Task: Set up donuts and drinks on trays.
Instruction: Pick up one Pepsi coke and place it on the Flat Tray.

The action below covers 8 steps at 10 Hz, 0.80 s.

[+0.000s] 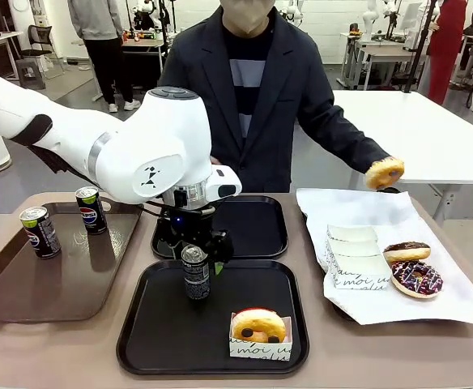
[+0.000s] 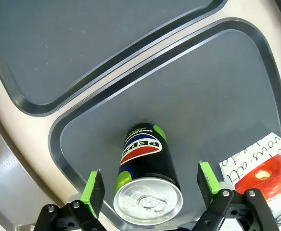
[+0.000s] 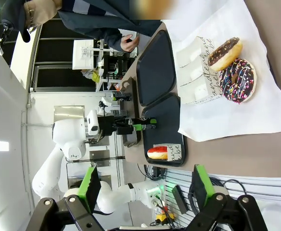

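Note:
A dark Pepsi can point(image 1: 195, 274) stands upright on the near black tray point(image 1: 155, 340). My left gripper point(image 1: 196, 255) straddles its top, open. In the left wrist view the green pads point(image 2: 93, 186) stand clear of the can point(image 2: 147, 173) on both sides. A red glazed donut point(image 1: 258, 324) in a white "moi" holder sits at that tray's front right. The far black tray point(image 1: 257, 235) is bare. The person holds another glazed donut point(image 1: 384, 173) above the white paper. My right gripper point(image 3: 145, 185) hangs open and away from the table, holding nothing.
A long brown tray point(image 1: 74, 284) at the left carries two more cans point(image 1: 40, 231) point(image 1: 91, 209). On the white paper sheet point(image 1: 455, 304) at the right lie two chocolate donuts point(image 1: 406, 251) point(image 1: 417, 278) and folded white holders point(image 1: 354, 259).

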{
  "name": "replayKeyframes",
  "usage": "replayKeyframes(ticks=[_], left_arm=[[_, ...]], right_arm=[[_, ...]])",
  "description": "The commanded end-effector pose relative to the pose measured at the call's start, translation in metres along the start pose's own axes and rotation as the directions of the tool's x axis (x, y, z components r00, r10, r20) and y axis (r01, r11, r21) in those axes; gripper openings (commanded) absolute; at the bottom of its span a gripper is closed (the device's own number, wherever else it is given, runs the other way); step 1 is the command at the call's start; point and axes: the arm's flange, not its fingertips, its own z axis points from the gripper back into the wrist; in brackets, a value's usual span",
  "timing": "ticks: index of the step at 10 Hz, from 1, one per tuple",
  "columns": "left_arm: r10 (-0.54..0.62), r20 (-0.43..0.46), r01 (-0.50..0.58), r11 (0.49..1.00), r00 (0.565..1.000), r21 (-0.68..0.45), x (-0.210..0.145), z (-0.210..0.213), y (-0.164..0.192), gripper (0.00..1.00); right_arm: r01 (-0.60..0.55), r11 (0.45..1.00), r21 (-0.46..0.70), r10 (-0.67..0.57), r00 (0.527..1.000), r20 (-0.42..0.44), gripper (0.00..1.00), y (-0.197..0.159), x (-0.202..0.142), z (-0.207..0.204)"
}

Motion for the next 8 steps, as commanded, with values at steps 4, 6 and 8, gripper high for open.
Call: replayKeyframes(ticks=[4,6,8], left_arm=[[-0.005,-0.01,0.006,0.999,1.0,0.047,-0.025,0.101,-0.013,1.0],[-0.031,0.033,0.03,0.999,0.999,0.029,-0.035,0.118,-0.016,1.0],[0.016,0.04,-0.016,1.0,0.999,0.012,-0.039,0.122,-0.01,1.0]], right_arm=[[-0.017,1.0,0.026,0.017,1.0,0.005,1.0,0.0,0.003,0.0],[-0.017,1.0,0.026,0.017,1.0,0.005,1.0,0.0,0.003,0.0],[-0.017,1.0,0.026,0.017,1.0,0.005,1.0,0.0,0.003,0.0]])
